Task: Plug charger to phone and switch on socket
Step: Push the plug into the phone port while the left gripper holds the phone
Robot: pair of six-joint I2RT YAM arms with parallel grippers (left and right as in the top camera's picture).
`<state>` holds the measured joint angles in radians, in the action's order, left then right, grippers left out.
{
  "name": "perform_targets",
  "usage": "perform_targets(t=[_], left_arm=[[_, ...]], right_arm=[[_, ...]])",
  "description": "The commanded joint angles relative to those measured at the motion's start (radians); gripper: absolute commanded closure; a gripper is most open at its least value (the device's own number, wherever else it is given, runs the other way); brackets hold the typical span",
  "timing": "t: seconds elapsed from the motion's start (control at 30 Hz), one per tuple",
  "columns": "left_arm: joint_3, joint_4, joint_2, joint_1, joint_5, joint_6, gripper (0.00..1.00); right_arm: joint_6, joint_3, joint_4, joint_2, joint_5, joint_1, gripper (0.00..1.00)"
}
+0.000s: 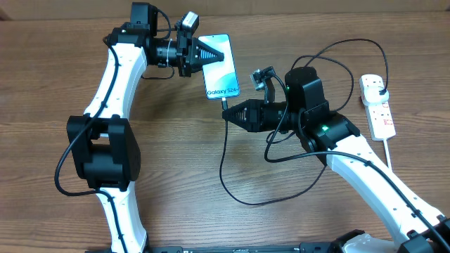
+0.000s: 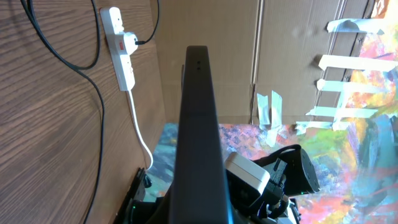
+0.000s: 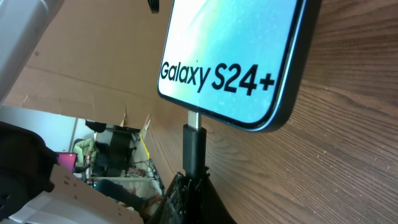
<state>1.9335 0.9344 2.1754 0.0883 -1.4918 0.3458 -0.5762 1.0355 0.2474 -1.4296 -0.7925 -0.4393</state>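
While the left tool (image 1: 213, 53) clamps the Galaxy S24+ phone (image 1: 223, 77) by its top end, the right tool (image 1: 227, 112) is clenched on the charger connector (image 3: 193, 146) at the bottom edge. That connector lies along the phone's long axis, its metal tip partly showing at the port.

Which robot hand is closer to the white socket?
Right. The right gripper, at the bottom end of the phone, is nearer the socket; the left gripper, gripping the phone at its other end, is farther.
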Motion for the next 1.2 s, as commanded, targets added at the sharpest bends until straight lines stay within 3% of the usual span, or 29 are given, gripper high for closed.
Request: perform_targets(t=[0.0, 1.17], left_arm=[[0.020, -0.001, -0.010, 0.010, -0.043, 0.018, 0.95], [0.020, -0.001, -0.010, 0.010, -0.043, 0.018, 0.95]], right_arm=[[0.000, 0.000, -0.006, 0.023, 0.006, 0.003, 0.96], [0.000, 0.000, 0.004, 0.023, 0.032, 0.010, 0.96]])
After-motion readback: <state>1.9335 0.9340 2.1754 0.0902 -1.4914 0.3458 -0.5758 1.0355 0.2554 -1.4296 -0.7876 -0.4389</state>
